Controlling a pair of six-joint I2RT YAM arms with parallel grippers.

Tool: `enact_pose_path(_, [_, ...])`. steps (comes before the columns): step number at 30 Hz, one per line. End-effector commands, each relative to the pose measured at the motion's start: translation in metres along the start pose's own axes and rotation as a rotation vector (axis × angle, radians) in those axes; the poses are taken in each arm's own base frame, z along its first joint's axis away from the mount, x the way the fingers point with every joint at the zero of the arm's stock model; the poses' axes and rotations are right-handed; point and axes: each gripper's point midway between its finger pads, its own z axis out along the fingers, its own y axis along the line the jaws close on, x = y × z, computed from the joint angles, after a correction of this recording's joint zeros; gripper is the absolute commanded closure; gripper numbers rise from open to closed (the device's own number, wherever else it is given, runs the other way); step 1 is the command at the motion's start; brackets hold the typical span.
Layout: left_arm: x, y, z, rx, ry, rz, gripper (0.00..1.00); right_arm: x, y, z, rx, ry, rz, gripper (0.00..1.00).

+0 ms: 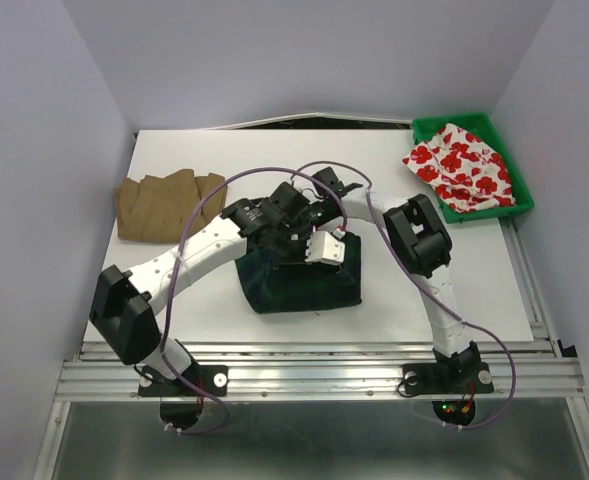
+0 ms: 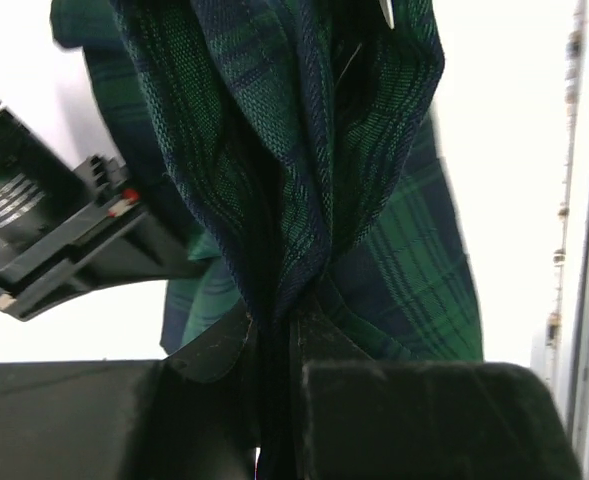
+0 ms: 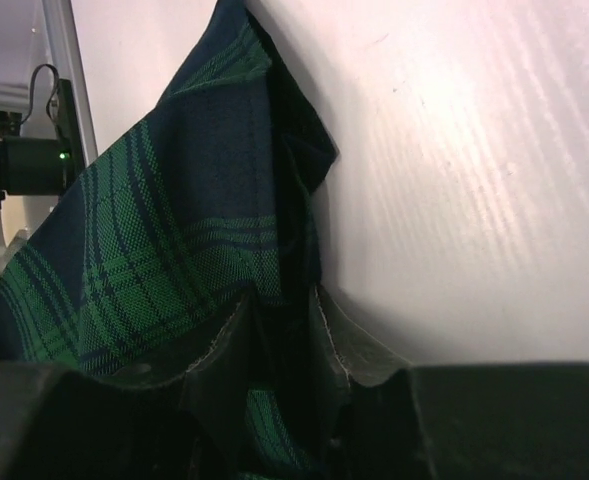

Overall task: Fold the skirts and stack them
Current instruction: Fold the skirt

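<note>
The dark green-navy plaid skirt (image 1: 299, 282) lies bunched at the table's middle front. My left gripper (image 1: 292, 240) is shut on a fold of it; in the left wrist view the plaid cloth (image 2: 304, 170) hangs pinched between the jaws (image 2: 274, 335). My right gripper (image 1: 326, 222) is partly open around another edge of the same skirt; the right wrist view shows the plaid (image 3: 164, 260) between its fingers (image 3: 279, 330), close to the white table. The tan-brown pleated skirt (image 1: 167, 205) lies folded at the left. The white skirt with red flowers (image 1: 461, 166) sits in the green bin.
The green plastic bin (image 1: 429, 130) stands at the table's back right corner. Purple cables loop over both arms. Grey walls close in the table on the left, right and back. A metal rail (image 1: 324, 375) runs along the front edge.
</note>
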Motion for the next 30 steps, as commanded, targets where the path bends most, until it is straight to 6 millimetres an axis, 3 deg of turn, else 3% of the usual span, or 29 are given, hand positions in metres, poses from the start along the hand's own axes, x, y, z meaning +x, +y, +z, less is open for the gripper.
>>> enact_pose_path(1, [0.0, 0.043, 0.003, -0.06, -0.012, 0.031, 0.96, 0.017, 0.022, 0.008, -0.021, 0.044, -0.015, 0.66])
enact_pose_path(10, [0.034, 0.091, 0.044, -0.119, 0.045, 0.023, 0.92, 0.021, 0.037, 0.014, -0.077, 0.058, 0.003, 0.67])
enact_pose_path(14, [0.04, 0.106, 0.056, -0.184, 0.048, 0.033, 0.93, 0.024, 0.037, 0.017, -0.096, 0.064, 0.028, 0.69])
enact_pose_path(20, [0.055, 0.116, 0.065, -0.304, 0.061, 0.04, 0.95, 0.025, 0.036, 0.02, -0.117, 0.069, 0.042, 0.75])
enact_pose_path(25, [0.077, 0.111, 0.078, -0.373, 0.116, 0.059, 0.96, 0.022, 0.035, 0.021, -0.129, 0.068, 0.041, 0.79])
enact_pose_path(28, [0.075, 0.125, 0.077, -0.493, 0.089, 0.061, 0.97, 0.022, 0.036, 0.022, -0.149, 0.071, 0.045, 0.82])
enact_pose_path(30, [0.074, 0.122, 0.078, -0.523, 0.099, 0.097, 0.96, 0.023, 0.035, 0.023, -0.149, 0.072, 0.048, 0.82])
